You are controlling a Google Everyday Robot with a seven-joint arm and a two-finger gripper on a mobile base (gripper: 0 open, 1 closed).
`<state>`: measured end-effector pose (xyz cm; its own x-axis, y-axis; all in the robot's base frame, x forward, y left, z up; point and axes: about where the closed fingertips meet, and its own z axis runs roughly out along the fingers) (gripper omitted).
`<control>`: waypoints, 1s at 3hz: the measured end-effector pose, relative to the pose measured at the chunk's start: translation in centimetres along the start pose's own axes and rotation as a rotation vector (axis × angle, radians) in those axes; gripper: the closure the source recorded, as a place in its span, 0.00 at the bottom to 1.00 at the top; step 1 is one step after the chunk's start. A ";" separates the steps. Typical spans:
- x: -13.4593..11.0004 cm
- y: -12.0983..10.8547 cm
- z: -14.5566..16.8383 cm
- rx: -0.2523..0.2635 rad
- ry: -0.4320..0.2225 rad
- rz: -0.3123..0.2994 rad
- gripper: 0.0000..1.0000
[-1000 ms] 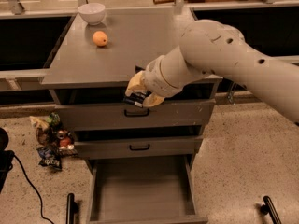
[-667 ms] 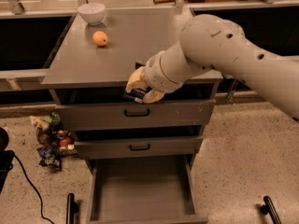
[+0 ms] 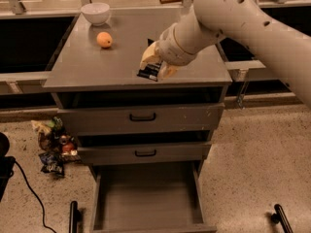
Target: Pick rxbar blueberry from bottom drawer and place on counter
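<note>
Pinching rxbar blueberry (image 3: 149, 73) in hand (image 3: 156, 69) | bar under fingertips | over counter (image 3: 97, 67) front

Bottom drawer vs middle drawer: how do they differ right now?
The bottom drawer is pulled out, its floor and side walls showing; the middle drawer is pushed in, only its front showing. The middle drawer's black handle faces the camera; the bottom drawer's handle is out of view. Both are grey. The gripper, shut on the rxbar blueberry, is above the counter near its front edge.
</note>
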<state>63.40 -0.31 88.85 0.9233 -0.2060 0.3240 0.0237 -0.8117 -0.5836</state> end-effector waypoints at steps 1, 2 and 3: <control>4.8 0.9 -0.3 -0.004 0.045 0.011 1.00; 7.1 2.1 -0.1 0.017 0.075 0.041 1.00; 9.6 3.0 0.7 0.032 0.089 0.065 1.00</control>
<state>72.64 -4.39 89.68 0.8856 -0.3065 0.3490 -0.0215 -0.7776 -0.6284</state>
